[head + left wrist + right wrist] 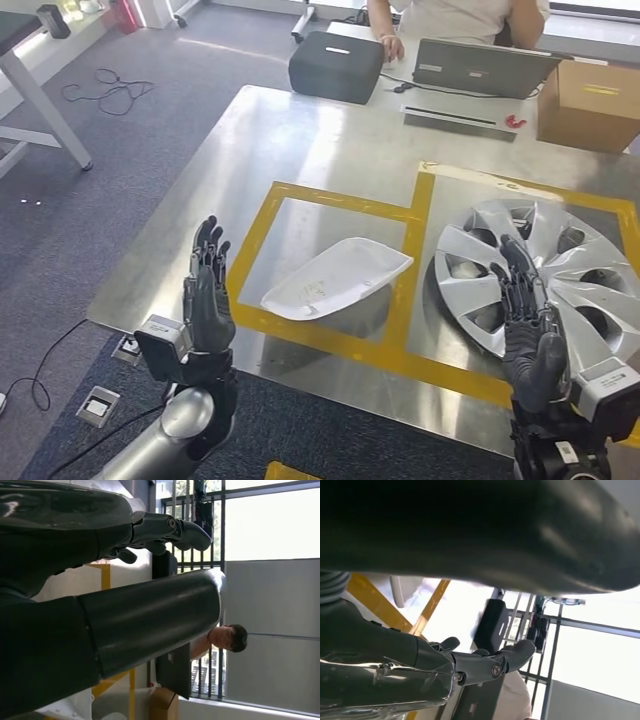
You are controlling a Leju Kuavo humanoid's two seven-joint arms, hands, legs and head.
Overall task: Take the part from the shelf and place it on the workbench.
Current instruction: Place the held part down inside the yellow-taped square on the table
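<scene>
Lying flat inside the left yellow-taped frame point(411, 215) of the metal table point(302, 140), the white part point(337, 277) rests near the near edge, its right tip touching the tape strip between the two frames. A silver wheel cover point(573, 275) fills the right frame, close to the near right corner. The left hand point(207, 295) hovers over the near left corner, fingers apart and straight, holding nothing. The right hand point(528, 325) hangs over the wheel cover's near rim, also spread and empty. Between both hands the part has free table surface around it. At the far edge sit a black case point(336, 65), a laptop point(483, 68) and a cardboard box point(589, 105), with a person point(453, 18) behind.
</scene>
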